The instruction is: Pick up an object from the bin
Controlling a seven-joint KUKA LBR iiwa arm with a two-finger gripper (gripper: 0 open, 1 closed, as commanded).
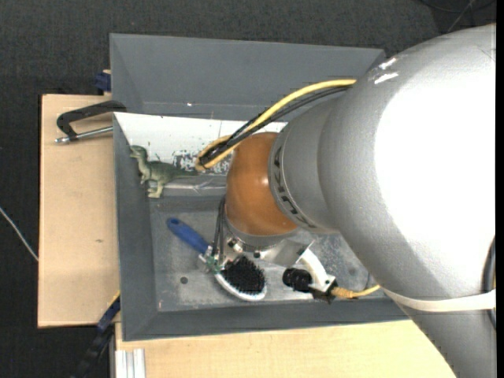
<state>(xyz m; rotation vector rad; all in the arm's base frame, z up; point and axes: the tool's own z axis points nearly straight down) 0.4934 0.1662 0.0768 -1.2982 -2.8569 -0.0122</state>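
My gripper (pixel 239 250) is low in the front middle of the bin, mostly hidden under the arm's orange cover. Right below it lies a white brush with black bristles (pixel 244 279), close to the front wall. The brush's blue handle (pixel 187 234) lies slanted just to the gripper's left, and its near end reaches the gripper's base. A green toy dinosaur (pixel 152 173) stands at the back left corner, well apart from the gripper.
The big grey arm covers the bin's right half. A yellow cable runs from the cover over the back of the bin. A white and black fitting with a yellow lead sits at the front right. A white sheet lines the back wall.
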